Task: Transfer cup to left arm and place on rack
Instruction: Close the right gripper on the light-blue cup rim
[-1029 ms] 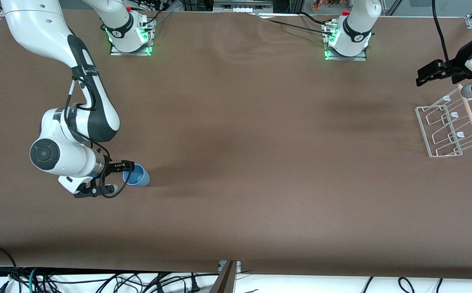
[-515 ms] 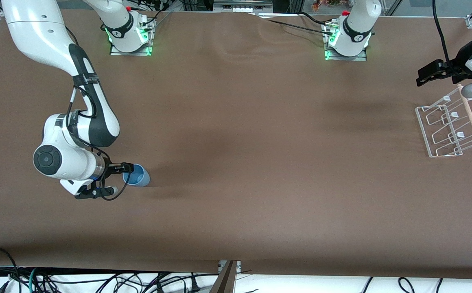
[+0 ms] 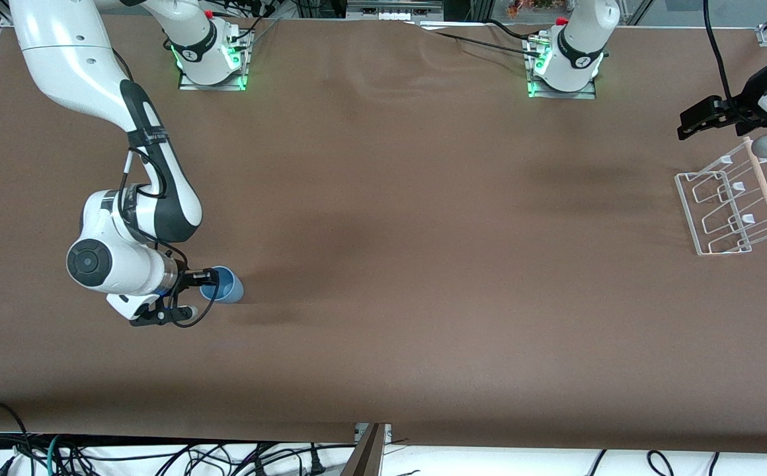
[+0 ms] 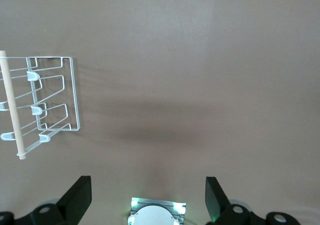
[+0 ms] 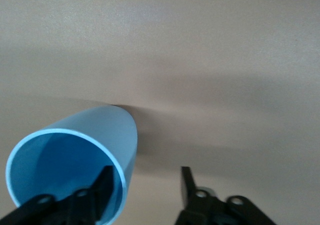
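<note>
The light-blue cup [image 3: 225, 285] stands upright on the brown table near the right arm's end, its mouth facing up. In the right wrist view the cup [image 5: 75, 155] fills the corner. My right gripper [image 5: 145, 187] is open, with one finger inside the mouth and the other outside, straddling the cup wall without closing on it. The white wire rack [image 3: 730, 205] with its wooden rod [image 3: 764, 188] stands at the left arm's end and also shows in the left wrist view [image 4: 50, 100]. My left gripper [image 3: 711, 119] hangs open and empty in the air beside the rack [image 4: 146, 197].
The arm bases [image 3: 211, 59] [image 3: 562, 66] with green lights stand along the table's edge farthest from the front camera. Cables hang below the table's front edge [image 3: 159, 456]. The brown table [image 3: 423, 264] stretches wide between cup and rack.
My right arm has shifted a little toward the cup, bringing its wrist closer. The cup has stayed in place. The left arm has not moved.
</note>
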{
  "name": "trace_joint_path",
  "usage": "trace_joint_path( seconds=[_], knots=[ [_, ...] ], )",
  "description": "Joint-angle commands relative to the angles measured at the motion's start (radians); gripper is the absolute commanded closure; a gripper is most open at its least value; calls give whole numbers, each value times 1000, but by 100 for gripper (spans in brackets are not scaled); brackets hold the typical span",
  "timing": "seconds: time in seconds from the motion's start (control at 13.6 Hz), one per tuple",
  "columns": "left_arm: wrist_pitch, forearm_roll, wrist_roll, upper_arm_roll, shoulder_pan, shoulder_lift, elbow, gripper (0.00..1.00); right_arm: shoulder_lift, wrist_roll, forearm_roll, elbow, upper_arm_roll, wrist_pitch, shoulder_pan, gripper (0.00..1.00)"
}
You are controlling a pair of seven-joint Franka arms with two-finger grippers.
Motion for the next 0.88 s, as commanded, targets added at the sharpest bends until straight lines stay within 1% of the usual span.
trace_joint_path(
  seconds=[0.0,0.29,0.37,0.59,0.66,0.81],
  knots=[
    [6,18,21,-1,1,-18,-3,0,-1,-1,11,0,2,6,0,100],
    [6,18,21,0,1,-18,-5,0,-7,2,22,12,5,4,-1,100],
    [6,18,20,0,1,-16,-5,0,-12,0,45,14,5,6,-1,100],
    [4,18,21,0,1,-18,-3,0,-15,-6,147,61,8,-6,2,100],
    [6,20,21,2,1,-16,-6,0,-16,-4,196,80,25,-19,2,100],
    [6,20,21,0,3,-16,-8,0,-18,41,340,129,49,-57,0,100]
  ],
)
